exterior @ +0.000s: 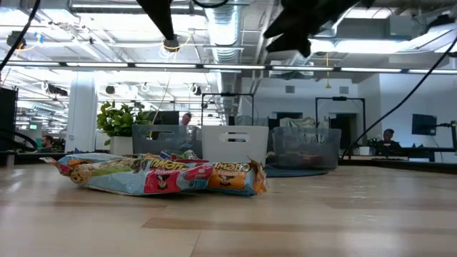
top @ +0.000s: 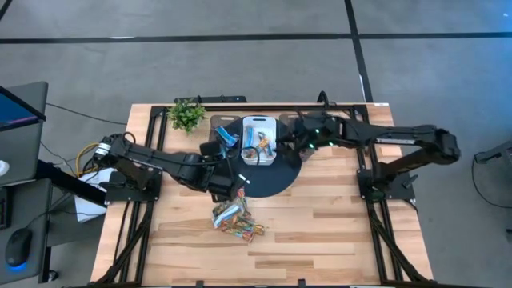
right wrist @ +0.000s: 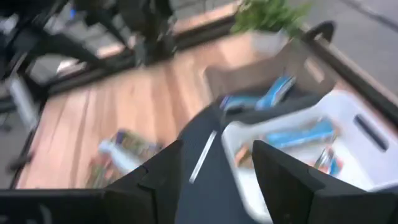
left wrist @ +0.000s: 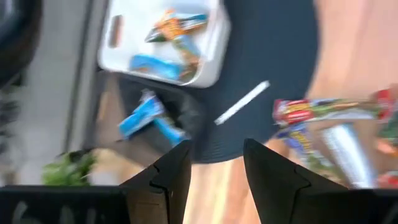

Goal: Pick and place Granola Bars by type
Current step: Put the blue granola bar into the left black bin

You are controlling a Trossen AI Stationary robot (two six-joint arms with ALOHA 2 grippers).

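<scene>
Your left gripper [top: 240,182] hangs open and empty above the black mat [top: 272,178]. Your right gripper [top: 286,138], also open and empty, hovers beside the white bin [top: 260,126]. Loose Granola Bars [top: 234,219] lie heaped on the table [top: 320,232].

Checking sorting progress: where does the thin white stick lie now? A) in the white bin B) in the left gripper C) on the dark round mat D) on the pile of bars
C: the white stick lies bare on the dark round mat, outside the white bin.
</scene>
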